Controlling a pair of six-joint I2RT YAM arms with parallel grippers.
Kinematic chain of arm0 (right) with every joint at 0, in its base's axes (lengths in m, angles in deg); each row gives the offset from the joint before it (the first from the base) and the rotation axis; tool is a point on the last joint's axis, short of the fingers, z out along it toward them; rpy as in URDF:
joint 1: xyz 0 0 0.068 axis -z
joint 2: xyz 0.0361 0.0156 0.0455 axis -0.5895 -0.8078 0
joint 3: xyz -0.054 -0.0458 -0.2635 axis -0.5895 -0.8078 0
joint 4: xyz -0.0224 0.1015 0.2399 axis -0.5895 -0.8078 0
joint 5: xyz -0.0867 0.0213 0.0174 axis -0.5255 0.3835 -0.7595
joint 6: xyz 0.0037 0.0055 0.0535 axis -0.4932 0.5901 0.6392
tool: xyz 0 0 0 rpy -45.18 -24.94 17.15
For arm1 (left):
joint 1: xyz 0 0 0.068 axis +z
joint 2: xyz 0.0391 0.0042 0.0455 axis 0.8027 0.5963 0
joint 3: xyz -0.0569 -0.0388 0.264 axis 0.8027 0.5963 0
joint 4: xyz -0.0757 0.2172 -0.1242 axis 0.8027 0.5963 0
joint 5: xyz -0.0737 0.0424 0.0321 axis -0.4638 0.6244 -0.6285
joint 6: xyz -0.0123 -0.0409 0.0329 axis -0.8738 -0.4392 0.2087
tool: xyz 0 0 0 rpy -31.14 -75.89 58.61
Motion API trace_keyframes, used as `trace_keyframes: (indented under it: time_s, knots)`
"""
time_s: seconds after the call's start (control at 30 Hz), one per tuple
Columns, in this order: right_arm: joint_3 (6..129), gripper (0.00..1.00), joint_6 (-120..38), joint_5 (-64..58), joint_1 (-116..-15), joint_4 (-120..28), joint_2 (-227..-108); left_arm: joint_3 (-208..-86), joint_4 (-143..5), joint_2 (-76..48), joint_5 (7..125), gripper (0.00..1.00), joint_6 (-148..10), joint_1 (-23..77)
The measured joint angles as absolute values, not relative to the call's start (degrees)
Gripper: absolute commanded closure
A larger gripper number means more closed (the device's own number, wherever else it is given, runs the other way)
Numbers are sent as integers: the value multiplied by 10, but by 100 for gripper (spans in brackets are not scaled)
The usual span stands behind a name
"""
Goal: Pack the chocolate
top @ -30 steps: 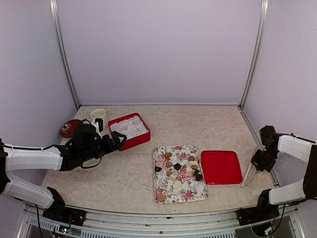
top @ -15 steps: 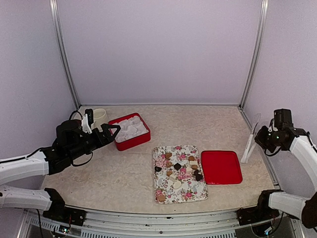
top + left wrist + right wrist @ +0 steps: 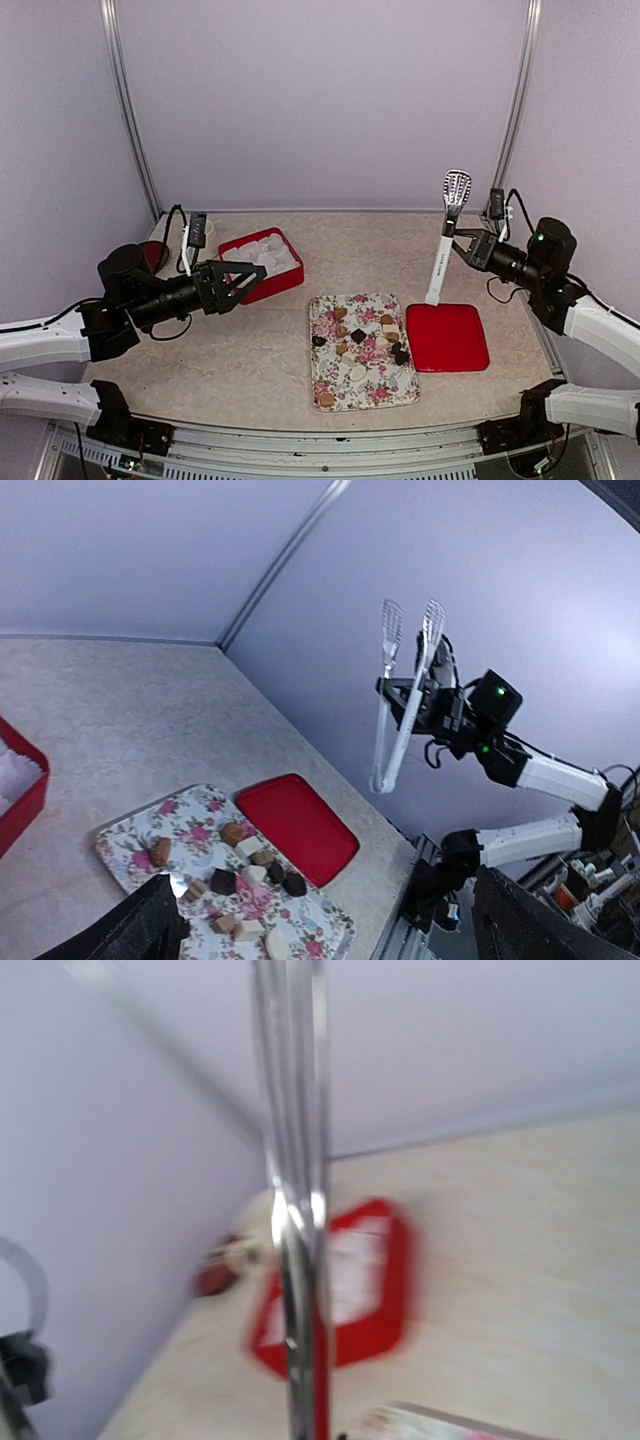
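Dark brown, tan and cream-white chocolate (image 3: 360, 345) pieces, small rounds, ovals and hearts, lie scattered on a rose-printed tray (image 3: 380, 392) near the front middle of the worktop (image 3: 400, 250). A shallow red lid (image 3: 447, 337) lies just right of the tray. A red box (image 3: 262, 262) with a white liner sits back left. The left arm's fingers (image 3: 245, 267) are spread wide and empty beside the box. The right arm's fingers (image 3: 474, 247) are clamped on metal tongs (image 3: 441, 262), raised nearly upright.

Beige table (image 3: 380, 250) with floral tray (image 3: 380, 391), flat red tray (image 3: 446, 338), red box (image 3: 272, 287)
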State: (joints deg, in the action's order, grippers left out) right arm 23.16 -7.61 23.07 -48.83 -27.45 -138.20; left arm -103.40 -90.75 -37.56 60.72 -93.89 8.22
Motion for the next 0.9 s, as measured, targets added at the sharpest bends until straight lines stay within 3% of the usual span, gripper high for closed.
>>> trace_keyframes:
  time_s: [0.37, 0.73, 0.9]
  knots:
    - [198, 100, -8, 145, -704, 104, -1486, -1111, -1014, -215, 639, 1, -879, -83]
    - [200, 100, 5, 40, -854, 280, -1591, -1196, -1058, -89, 662, 1, -846, -142]
    - [207, 100, 0, 6, -894, 322, -1620, -1214, -1046, -75, 663, 12, -820, -142]
